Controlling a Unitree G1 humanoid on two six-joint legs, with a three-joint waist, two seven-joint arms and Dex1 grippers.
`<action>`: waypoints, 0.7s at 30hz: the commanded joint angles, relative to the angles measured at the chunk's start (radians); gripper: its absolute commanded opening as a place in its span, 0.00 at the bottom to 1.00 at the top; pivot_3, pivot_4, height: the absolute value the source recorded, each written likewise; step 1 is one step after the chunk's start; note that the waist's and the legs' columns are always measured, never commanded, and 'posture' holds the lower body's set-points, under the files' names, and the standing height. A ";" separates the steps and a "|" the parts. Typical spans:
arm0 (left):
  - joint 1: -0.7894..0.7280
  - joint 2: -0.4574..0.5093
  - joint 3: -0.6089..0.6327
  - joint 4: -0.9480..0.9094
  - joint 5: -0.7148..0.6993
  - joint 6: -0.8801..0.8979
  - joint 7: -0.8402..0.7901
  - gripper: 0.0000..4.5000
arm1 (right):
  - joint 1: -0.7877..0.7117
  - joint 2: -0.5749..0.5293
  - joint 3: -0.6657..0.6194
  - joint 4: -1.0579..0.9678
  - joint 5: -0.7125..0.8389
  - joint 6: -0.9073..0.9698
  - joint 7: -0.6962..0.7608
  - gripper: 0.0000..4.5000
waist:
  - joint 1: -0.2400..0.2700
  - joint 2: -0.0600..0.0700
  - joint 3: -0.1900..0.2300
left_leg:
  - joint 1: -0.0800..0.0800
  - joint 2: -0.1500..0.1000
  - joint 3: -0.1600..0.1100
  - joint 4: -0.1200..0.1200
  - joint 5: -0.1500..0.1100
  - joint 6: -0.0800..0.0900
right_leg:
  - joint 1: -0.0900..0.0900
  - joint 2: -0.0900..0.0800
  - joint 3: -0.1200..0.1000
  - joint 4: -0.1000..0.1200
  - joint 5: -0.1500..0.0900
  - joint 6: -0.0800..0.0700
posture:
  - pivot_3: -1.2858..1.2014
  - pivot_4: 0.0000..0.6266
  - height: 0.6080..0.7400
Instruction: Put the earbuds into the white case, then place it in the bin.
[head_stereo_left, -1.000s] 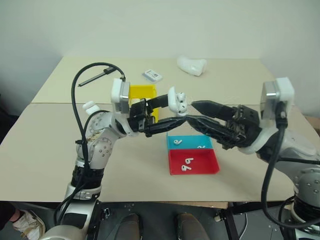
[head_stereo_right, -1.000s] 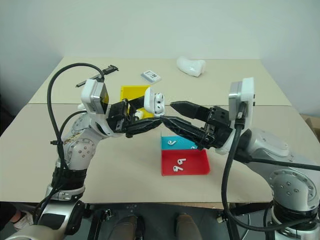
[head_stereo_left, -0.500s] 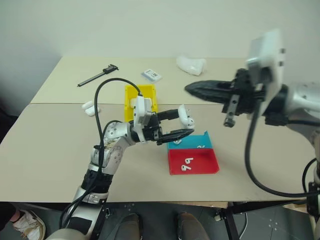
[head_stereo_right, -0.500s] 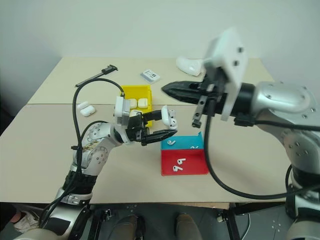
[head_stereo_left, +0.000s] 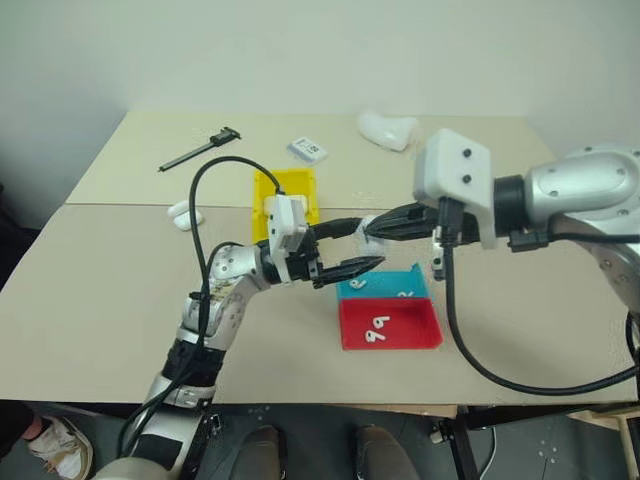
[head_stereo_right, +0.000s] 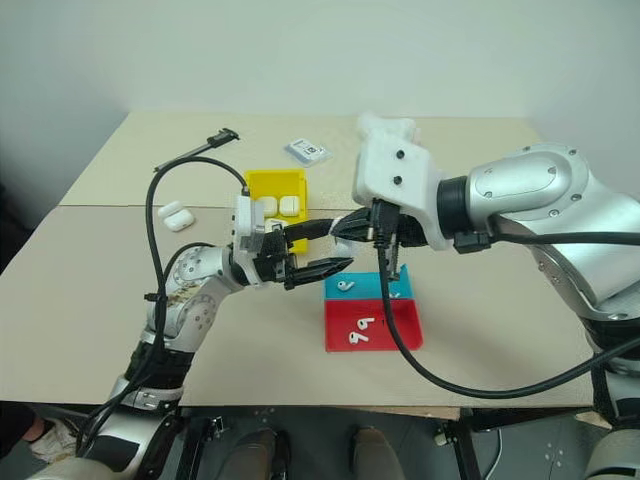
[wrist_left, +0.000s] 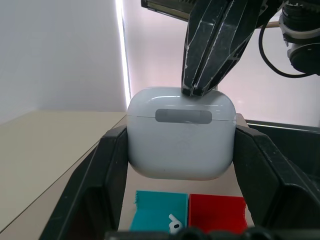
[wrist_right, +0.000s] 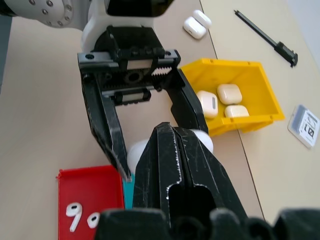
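**A:** Working left to right, where does the job stand?

**B:** Far left on the table (head_stereo_left: 120, 290) lies a spare white earbud case (head_stereo_left: 183, 214), untouched. Next comes the yellow bin (head_stereo_right: 262, 186), which already has what look like three white cases inside. Then the left gripper (head_stereo_left: 358, 246): its two fingers are spread partway and clamped on the white case (wrist_left: 181, 134), held up over the table near the trays.

**A:** Lid up or down?

**B:** Down, as the left wrist view shows it. The right gripper (wrist_right: 175, 165) has its fingers pinched together with nothing between them, tips resting on the lid.

**A:** So the earbuds are in?

**B:** I'd judge so for this case, though its inside is hidden. Loose earbuds remain: at least one in the blue tray (head_stereo_right: 395, 282), a pair (head_stereo_right: 359, 329) in the red tray (head_stereo_right: 400, 337).

**A:** What's left?

**B:** Carrying this case to the bin and dropping it in.
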 joint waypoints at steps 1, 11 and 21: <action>0.005 -0.001 0.058 -0.090 -0.021 -0.035 0.051 0.62 | 0.049 0.018 -0.119 -0.004 -0.004 -0.027 -0.032 0.00 | -0.001 0.000 0.000 | 0.000 0.000 0.000 0.000 0.000 0.000 | 0.000 0.000 0.000 0.000 0.000 0.000 | 0.52 0.24 1.00; -0.096 -0.129 0.191 0.138 0.315 -0.014 0.785 0.62 | 0.403 0.286 -0.261 -0.116 -0.105 -0.052 -0.395 0.00 | 0.011 0.000 0.000 | 0.000 -0.001 -0.003 0.002 0.000 0.000 | 0.003 -0.001 -0.002 0.000 0.001 0.002 | 0.52 0.24 1.00; -0.265 -0.149 0.177 0.526 0.377 -0.111 0.828 0.78 | 0.399 0.343 -0.118 -0.143 -0.177 0.018 -0.456 0.00 | 0.005 0.000 0.000 | -0.001 -0.002 0.001 0.002 0.000 0.000 | 0.002 0.000 -0.002 0.000 0.001 0.002 | 0.52 0.24 1.00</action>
